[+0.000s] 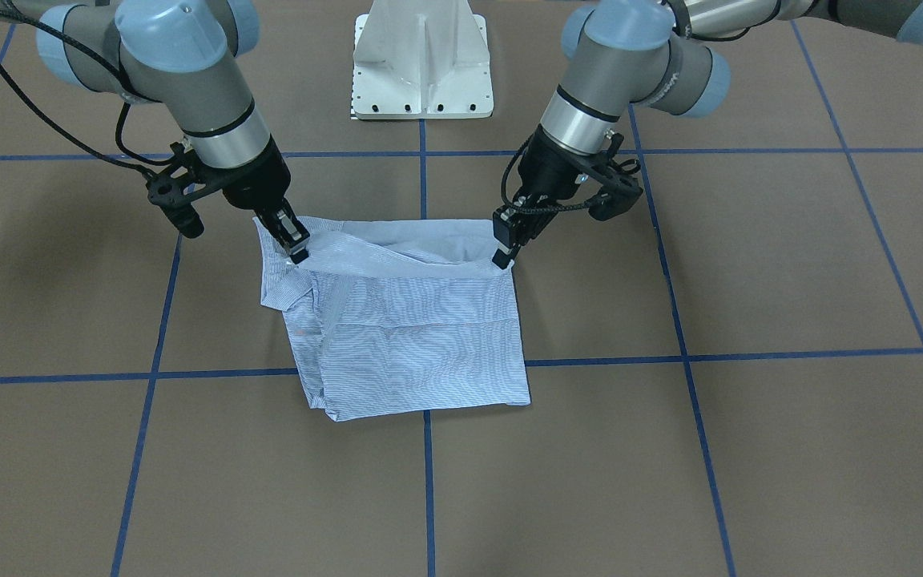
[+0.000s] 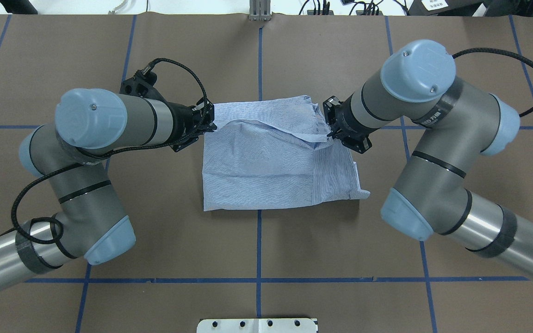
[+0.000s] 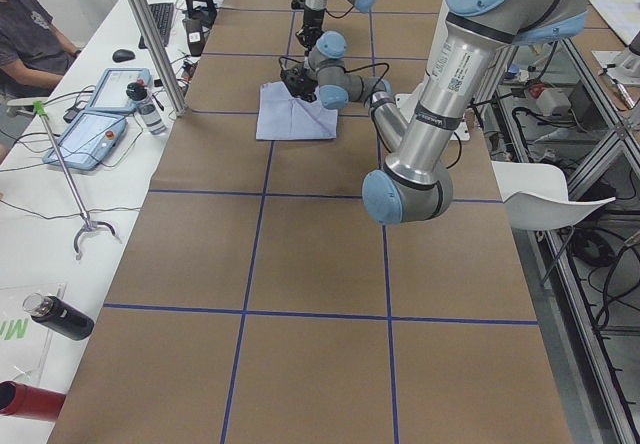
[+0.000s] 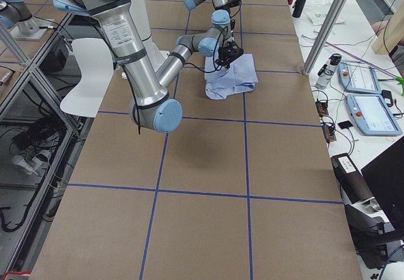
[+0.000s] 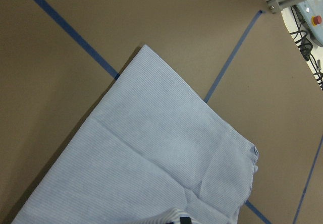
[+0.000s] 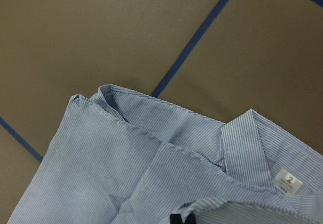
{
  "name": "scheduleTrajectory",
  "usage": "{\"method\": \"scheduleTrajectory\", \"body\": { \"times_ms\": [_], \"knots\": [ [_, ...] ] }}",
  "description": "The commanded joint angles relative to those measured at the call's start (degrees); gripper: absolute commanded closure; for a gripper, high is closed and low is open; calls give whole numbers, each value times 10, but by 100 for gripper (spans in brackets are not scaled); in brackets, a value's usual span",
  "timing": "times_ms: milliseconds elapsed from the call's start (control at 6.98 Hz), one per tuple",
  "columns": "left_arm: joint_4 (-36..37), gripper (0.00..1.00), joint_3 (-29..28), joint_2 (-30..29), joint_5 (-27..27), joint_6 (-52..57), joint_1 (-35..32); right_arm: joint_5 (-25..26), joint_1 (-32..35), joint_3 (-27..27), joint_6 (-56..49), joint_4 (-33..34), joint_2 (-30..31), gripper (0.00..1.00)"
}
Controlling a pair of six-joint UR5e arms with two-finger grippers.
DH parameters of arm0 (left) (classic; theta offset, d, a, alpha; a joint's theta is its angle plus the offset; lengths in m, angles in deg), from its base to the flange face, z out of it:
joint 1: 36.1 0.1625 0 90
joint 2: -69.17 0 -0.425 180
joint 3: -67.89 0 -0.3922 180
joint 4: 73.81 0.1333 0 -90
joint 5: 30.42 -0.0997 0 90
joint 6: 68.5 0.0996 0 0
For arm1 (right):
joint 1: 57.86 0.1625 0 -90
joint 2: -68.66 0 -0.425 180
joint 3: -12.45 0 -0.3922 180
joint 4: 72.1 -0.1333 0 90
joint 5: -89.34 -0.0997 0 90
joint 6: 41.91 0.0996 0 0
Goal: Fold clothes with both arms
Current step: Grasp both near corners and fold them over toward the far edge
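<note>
Pinching corners of the shirt mid-fold: left hand closed on it at two o'clock, right hand likewise at ten; next, likely carry both toward six.

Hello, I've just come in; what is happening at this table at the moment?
The robot is folding a light blue striped shirt. Its left gripper and right gripper each pinch one end of a fabric edge, lifted above the rest. The remainder lies on the brown table as a rough, partly folded rectangle.
</note>
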Motion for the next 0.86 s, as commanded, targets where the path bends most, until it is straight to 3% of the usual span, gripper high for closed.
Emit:
{"method": "scheduleTrajectory", "body": {
  "times_ms": [0, 143, 430, 716],
  "knots": [
    [-42, 100, -51, -5, 0, 2, -21, -1, 23, -107, -52, -2, -68, 100],
    [-53, 100, -77, -11, 0, 2, -26, -1, 28, -153, -75, -3, -96, 100],
    [-113, 100, -142, -30, -2, 2, -27, 0, 31, -256, -75, -75, -133, 100],
    [-175, 100, -211, -44, -3, 2, -35, -1, 45, -360, -99, -88, -198, 100]
  ]
}}
